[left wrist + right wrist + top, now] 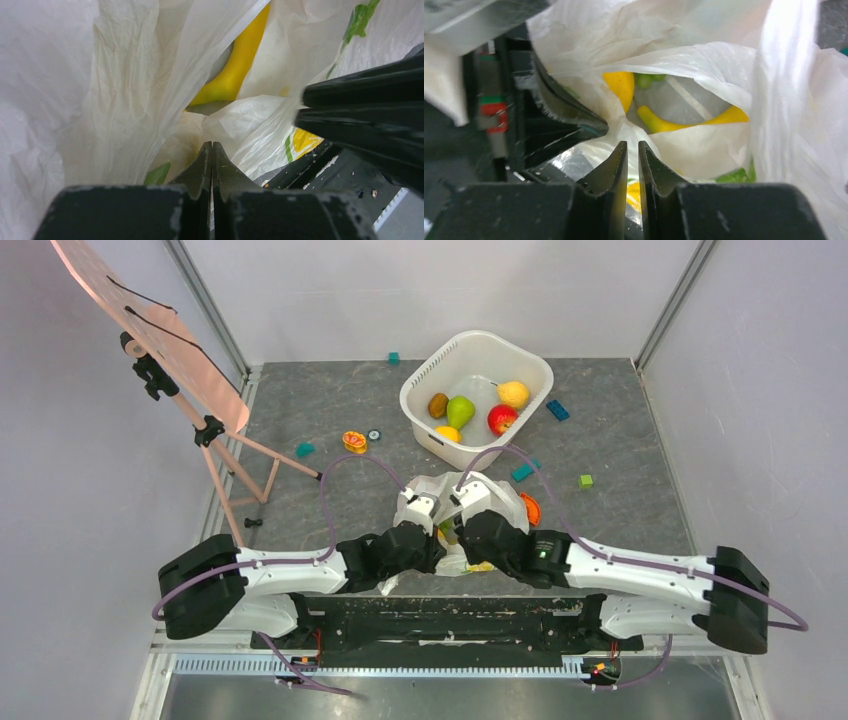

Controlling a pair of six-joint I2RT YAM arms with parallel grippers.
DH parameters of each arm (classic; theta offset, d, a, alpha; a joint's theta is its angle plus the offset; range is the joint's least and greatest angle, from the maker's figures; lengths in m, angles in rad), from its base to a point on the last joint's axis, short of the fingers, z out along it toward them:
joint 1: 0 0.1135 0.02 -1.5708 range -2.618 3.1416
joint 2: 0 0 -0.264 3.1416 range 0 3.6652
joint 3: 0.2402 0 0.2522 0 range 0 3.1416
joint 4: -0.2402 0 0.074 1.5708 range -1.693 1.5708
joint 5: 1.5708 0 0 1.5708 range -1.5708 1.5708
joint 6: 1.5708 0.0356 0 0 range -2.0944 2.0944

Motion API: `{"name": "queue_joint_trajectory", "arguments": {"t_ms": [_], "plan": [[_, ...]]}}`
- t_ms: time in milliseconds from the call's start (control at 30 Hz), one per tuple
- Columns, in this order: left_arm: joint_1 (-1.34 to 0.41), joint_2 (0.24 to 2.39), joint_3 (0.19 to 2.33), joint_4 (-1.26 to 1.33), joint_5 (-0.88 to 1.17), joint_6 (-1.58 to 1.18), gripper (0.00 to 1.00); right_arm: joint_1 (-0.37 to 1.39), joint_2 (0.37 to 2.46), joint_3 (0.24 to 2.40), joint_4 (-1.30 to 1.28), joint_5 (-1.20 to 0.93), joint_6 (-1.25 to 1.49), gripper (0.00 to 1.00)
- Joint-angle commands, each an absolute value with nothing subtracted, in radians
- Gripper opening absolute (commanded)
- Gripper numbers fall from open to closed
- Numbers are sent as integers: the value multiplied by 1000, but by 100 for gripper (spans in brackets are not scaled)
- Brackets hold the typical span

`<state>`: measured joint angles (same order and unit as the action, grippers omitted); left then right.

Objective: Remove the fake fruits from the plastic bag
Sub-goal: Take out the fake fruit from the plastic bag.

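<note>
Both hands meet at the plastic bag (470,502): left hand (212,150) pinches film, right hand (633,150) nearly closed, seemingly empty, exposing the banana (684,120).

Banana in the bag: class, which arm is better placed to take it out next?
Probably the right. Its gripper faces the bag mouth with the banana straight ahead, though its jaws look nearly closed on nothing. The left gripper is shut on the bag, holding it.

Banana (684,120) mostly hidden by plastic bag (704,65); green fruit (649,79) barely visible behind it.
</note>
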<state>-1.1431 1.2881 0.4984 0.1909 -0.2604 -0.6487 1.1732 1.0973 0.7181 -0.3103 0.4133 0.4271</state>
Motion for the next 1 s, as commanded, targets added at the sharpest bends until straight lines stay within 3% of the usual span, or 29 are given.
{"name": "queue_joint_trajectory", "arguments": {"t_ms": [0, 633, 967], "plan": [[-1146, 1262, 514, 222, -287, -707, 2, 1164, 1203, 737, -217, 507, 446, 15], [-1146, 1250, 493, 224, -301, -709, 2, 921, 1414, 809, -67, 555, 382, 15], [-1146, 1256, 492, 227, -303, -704, 2, 868, 1474, 856, -61, 594, 395, 48]]}}
